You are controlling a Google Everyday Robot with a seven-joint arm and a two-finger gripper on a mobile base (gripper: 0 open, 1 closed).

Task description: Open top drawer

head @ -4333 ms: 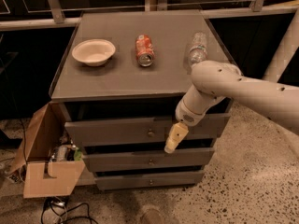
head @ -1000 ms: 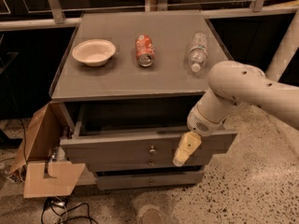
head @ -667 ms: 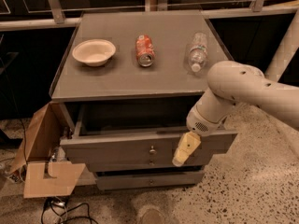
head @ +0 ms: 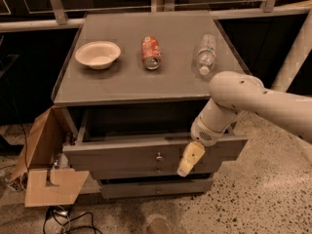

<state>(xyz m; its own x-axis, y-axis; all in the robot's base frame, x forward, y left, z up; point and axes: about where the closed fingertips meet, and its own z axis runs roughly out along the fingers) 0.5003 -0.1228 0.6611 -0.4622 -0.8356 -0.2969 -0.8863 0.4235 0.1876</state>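
Camera view | tool point(head: 190, 159) before top drawer point(head: 122, 156) front (drawer pulled out), right of knob point(head: 159, 156) | tool's opening: cannot tell

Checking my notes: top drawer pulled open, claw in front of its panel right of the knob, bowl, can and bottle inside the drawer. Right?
No: the top drawer is pulled open, the claw in front of its panel right of the knob, but the camera view shows the bowl, can and bottle on the cabinet top, not inside it.
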